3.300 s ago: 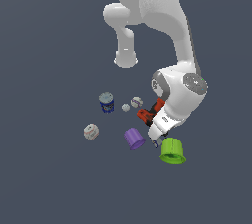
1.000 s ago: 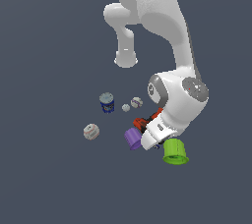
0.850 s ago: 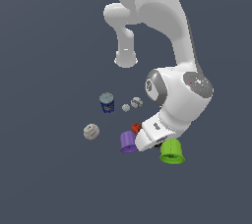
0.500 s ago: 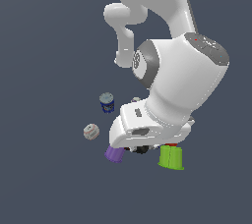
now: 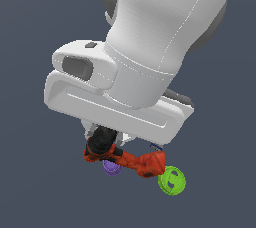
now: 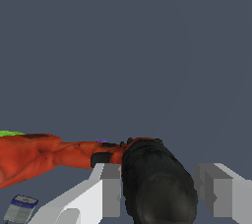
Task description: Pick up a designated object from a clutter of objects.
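Filling most of the exterior view, the white arm is looming close to the camera, and the gripper [image 5: 107, 137] under it is clamping the red-orange drill [image 5: 131, 161] by its black chuck end. In the wrist view the black chuck [image 6: 156, 183] is sitting between the two pale fingers [image 6: 110, 191] — the nearer one pressed against its side, the other just beside it, contact there hard to tell. The drill's orange body is stretching away sideways from the gripper [image 6: 160, 188] to its blocky base. Just beside that base in the exterior view a lime-green cup [image 5: 172, 180] is showing its closed bottom, and a purple cup [image 5: 111, 167] is peeking out from behind the drill's middle. A small grey padlock with a blue band [image 6: 19, 208] is lying near the drill — seen in the wrist view.
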{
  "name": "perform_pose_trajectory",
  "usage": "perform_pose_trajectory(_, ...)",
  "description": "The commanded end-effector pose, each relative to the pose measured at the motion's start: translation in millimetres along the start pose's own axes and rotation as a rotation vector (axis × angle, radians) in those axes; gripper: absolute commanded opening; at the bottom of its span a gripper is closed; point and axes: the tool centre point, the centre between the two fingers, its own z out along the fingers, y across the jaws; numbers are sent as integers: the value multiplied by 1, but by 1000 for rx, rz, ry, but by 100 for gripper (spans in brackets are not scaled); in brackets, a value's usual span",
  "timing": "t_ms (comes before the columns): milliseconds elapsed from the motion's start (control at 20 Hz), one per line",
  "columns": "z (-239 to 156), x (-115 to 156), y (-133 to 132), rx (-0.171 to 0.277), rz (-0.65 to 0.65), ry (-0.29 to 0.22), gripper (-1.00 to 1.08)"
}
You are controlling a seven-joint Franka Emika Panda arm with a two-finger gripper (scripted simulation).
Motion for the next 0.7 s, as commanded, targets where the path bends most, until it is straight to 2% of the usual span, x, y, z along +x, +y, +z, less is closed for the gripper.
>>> perform_pose_trajectory(0,-20,7,21,-23,52,15,-100)
perform_pose_trajectory(300,-41,13,45,-53,110,24,-100)
perform_pose_trajectory(650,-39,12,43,-50,102,22,-100)
